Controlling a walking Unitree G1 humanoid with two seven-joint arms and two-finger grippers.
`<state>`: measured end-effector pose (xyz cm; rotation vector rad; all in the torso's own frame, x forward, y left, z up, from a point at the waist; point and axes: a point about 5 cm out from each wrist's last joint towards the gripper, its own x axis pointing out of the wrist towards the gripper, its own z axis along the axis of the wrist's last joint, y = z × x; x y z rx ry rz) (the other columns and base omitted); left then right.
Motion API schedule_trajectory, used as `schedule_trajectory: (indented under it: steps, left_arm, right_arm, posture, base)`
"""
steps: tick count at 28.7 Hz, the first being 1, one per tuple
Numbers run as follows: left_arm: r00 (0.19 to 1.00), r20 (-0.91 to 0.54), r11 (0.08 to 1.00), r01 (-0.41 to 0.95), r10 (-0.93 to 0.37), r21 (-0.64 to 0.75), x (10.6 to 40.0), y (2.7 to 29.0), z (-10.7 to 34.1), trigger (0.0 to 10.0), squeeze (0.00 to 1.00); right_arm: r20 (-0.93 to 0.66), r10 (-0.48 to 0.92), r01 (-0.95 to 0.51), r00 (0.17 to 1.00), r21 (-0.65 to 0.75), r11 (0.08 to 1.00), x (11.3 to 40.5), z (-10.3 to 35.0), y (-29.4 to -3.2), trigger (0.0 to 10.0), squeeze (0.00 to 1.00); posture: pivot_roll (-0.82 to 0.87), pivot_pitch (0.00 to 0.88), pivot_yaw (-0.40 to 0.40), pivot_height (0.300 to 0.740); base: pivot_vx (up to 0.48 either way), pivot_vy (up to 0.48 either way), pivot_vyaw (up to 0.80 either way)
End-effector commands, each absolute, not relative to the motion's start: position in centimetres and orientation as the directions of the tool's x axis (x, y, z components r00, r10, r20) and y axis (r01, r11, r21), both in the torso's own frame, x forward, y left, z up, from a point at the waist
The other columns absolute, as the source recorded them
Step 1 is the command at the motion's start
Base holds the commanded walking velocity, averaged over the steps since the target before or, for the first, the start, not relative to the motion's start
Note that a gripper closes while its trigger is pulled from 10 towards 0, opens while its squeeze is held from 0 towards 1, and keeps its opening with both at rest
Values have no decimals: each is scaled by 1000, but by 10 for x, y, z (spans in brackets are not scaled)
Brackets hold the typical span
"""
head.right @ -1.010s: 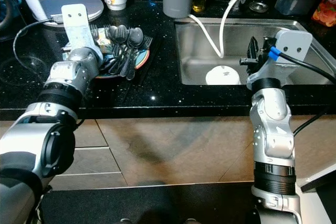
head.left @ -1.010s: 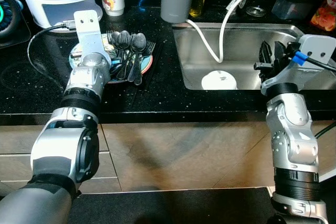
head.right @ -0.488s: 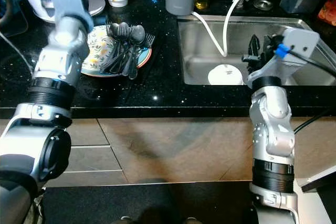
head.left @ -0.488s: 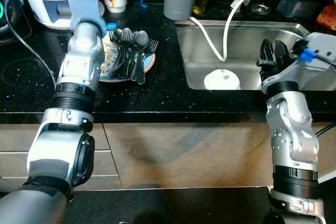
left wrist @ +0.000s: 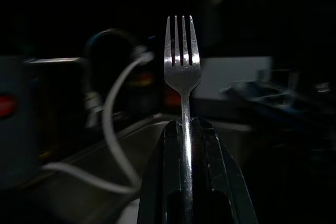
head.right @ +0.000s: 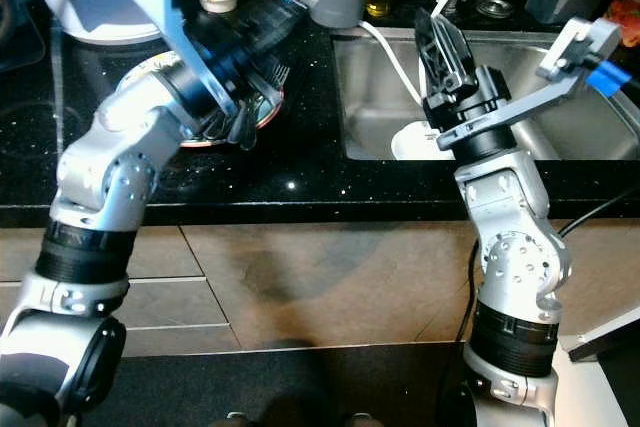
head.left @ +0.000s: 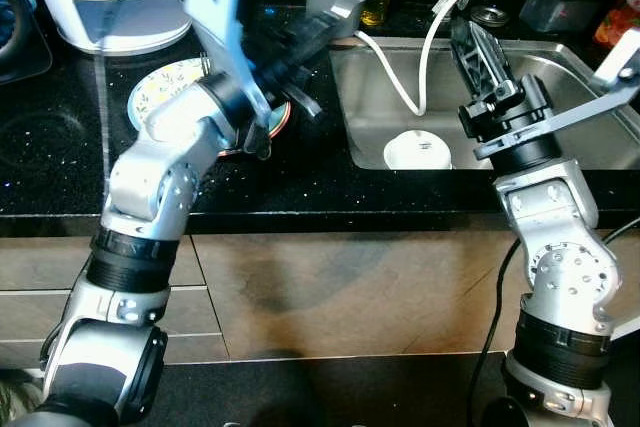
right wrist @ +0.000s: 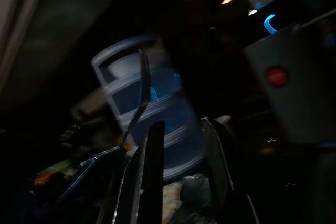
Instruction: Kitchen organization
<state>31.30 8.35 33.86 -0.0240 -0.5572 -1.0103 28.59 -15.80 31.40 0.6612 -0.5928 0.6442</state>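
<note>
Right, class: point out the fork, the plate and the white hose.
fork [left wrist: 182, 66], left wrist view, on the base of the tines.
plate [head.left: 155, 97], left eye view, on its patterned rim.
white hose [head.left: 395, 75], left eye view, mid-length over the sink.

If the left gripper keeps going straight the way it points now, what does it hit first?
Probably nothing close by. The left gripper, shut on a fork, points across the counter toward the sink; the hose lies to the left of that line, though depth is unclear.
</note>
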Motion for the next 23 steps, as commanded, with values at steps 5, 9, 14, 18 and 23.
schedule_trajectory:
  steps: [5,9,14,18,23]
  left_arm:
    - [332,419,459,853,-845,250,304,74,331,10000,0]
    - [314,408,435,866,-857,248,302,72,329,10000,0]
    - [321,404,434,872,-857,227,300,72,328,10000,0]
    - [312,407,426,876,-859,226,299,70,328,10000,0]
    - [312,420,430,874,-852,225,298,69,332,10000,0]
  right_arm:
    - [694,389,-775,606,402,488,277,315,-151,10000,0]
    - [689,412,-790,597,414,453,275,314,-148,10000,0]
    - [688,436,-807,580,414,421,270,314,-144,10000,0]
    - [686,445,-812,575,410,416,269,314,-143,10000,341]
    - [675,447,-805,587,426,413,270,313,-142,10000,0]
  posture:
    - [120,107,-52,740]
    - [116,97,-53,740]
    - [113,93,-52,740]
    - [113,93,-52,740]
    - [114,89,-52,740]
  base:
    - [0,0,0]
    - [0,0,0]
    - [0,0,0]
    - [0,0,0]
    - [0,0,0]
